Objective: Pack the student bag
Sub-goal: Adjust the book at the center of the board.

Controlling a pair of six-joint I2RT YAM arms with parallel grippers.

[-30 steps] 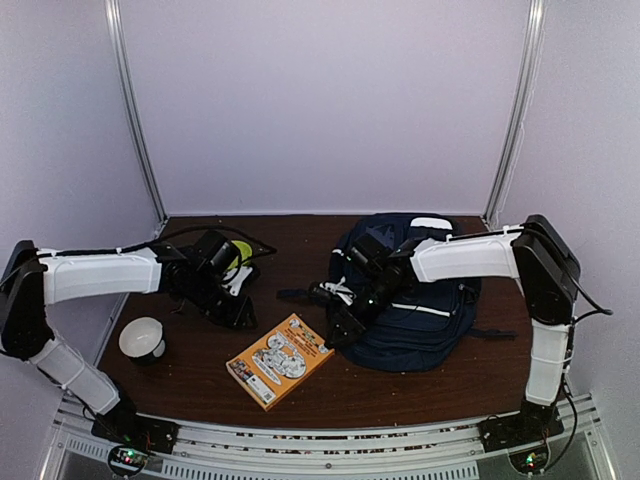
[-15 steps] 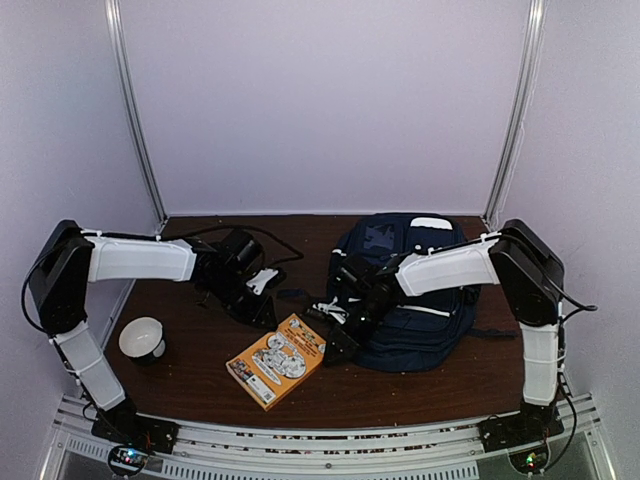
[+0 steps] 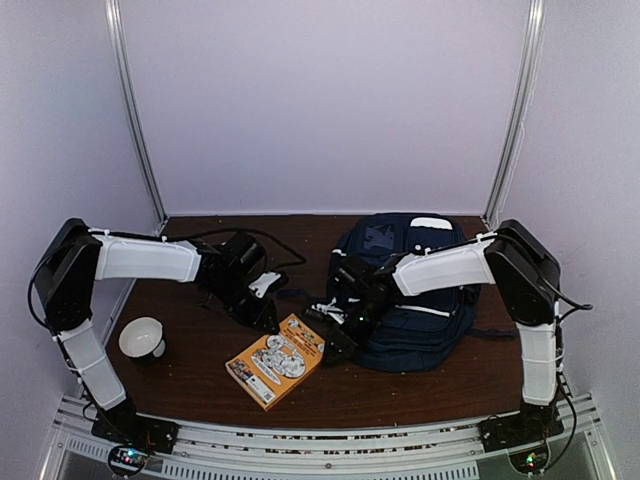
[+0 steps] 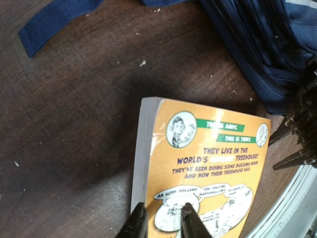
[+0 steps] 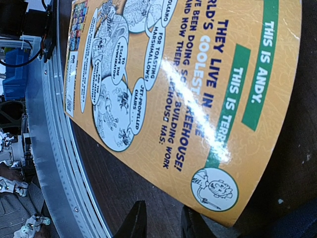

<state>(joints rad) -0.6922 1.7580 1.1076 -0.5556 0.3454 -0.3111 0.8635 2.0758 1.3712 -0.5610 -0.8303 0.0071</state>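
**Supervisor:** Report the top view.

**Operator:** I see the student bag (image 3: 425, 325) lying flat toward the tabletop's rear right corner. Within the last second the left gripper (image 3: 268, 318) has moved slightly closer to the book. The right gripper (image 3: 333, 345) has come off the bag's front. Both now flank the orange book (image 3: 280, 360) near the front edge.

**Supervisor:** Left wrist view?

**Operator:** Its fingers (image 4: 136, 223) stand slightly apart and empty over the book's edge.

**Supervisor:** Right wrist view?

**Operator:** Its fingers (image 5: 136, 220) stand slightly apart and empty, just off the book's corner.

**Supervisor:** Consequence?

**Operator:** I judge the book is the next item. It is not yet gripped or packed.
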